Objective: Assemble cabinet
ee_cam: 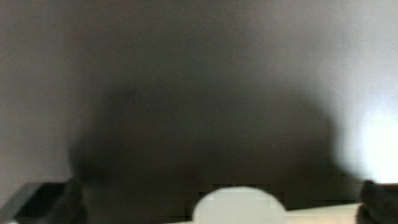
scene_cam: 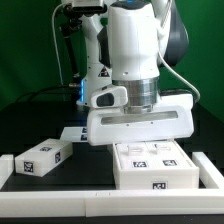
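Large white plastic box-shaped cabinet body (scene_cam: 155,168), tagged, at the worktop's (scene_cam: 90,168) near edge toward the exterior view's right: judged light, stiff, slippery; best gripped across a thin wall; tool (scene_cam: 140,141) is lowered just behind it, jaws seemingly apart, holding nothing.

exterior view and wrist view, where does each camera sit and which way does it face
Exterior view: off the arm, facing it head-on and slightly downward onto the cabinet body; the arm and gripper show.
Wrist view: on the wrist, looking out past the gripper; mostly dark blur with a pale round shape; no robot part is clear.
Shared: nothing can be matched, because the wrist view is too blurred.
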{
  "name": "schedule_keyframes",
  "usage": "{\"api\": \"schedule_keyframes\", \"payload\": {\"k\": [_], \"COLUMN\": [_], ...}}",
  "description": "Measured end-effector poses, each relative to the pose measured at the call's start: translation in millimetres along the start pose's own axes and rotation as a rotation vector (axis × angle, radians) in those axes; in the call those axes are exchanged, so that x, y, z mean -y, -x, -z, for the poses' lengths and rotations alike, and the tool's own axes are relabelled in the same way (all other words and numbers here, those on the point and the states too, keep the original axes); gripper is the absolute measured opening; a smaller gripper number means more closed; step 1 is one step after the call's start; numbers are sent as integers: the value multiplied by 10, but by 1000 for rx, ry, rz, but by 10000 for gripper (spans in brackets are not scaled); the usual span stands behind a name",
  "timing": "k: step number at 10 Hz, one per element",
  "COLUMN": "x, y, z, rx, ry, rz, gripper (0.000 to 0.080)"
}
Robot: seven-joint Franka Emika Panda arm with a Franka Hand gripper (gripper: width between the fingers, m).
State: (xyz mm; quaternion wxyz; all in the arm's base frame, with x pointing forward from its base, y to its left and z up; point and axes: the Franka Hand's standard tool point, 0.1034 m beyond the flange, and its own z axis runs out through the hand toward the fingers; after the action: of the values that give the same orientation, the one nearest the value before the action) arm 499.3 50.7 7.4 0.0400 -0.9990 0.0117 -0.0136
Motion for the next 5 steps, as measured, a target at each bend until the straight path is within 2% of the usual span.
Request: {"api": "schedule_keyframes", "payload": {"k": [1,2,3,4,5], "x": [9,9,21,90,91], "y": [3,4,23,70,95], "z": [-2,-3,-11,-33,-44], "rx": [0,-2,-6,1,6], "ry": [0,0,-1,-1,-1], "rz": [5,7,11,25,42], "gripper": [532,532,396,213,85]}}
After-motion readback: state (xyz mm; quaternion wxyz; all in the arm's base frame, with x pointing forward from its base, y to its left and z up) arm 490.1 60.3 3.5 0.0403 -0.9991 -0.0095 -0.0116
